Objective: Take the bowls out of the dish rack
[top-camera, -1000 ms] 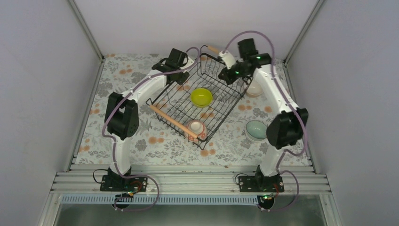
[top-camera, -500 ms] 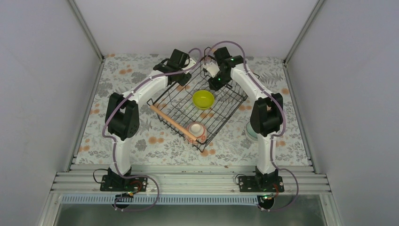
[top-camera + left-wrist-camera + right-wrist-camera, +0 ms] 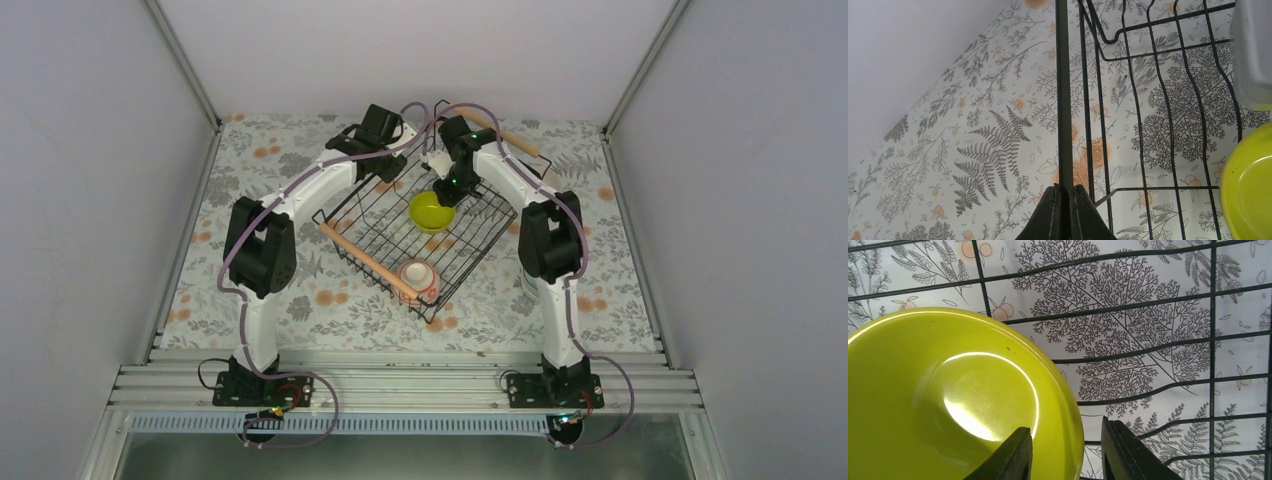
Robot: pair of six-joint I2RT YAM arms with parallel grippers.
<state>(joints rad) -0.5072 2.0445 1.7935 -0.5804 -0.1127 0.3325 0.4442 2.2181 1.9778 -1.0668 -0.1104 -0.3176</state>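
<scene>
I see R pincer (image 3: 1064, 432) apart, astride yellow bowl (image 3: 948, 405) rim in rack (image 3: 368, 262); L pincer (image 3: 1064, 192) clamped on rack wire.

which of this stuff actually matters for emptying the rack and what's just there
For the job: dish rack, clamped on one wire by the shut left fingers; yellow-green bowl inside it, with the right fingers open astride its rim; pinkish bowl, also in the rack.
Just there: floral table cover; metal rail at the near edge.
</scene>
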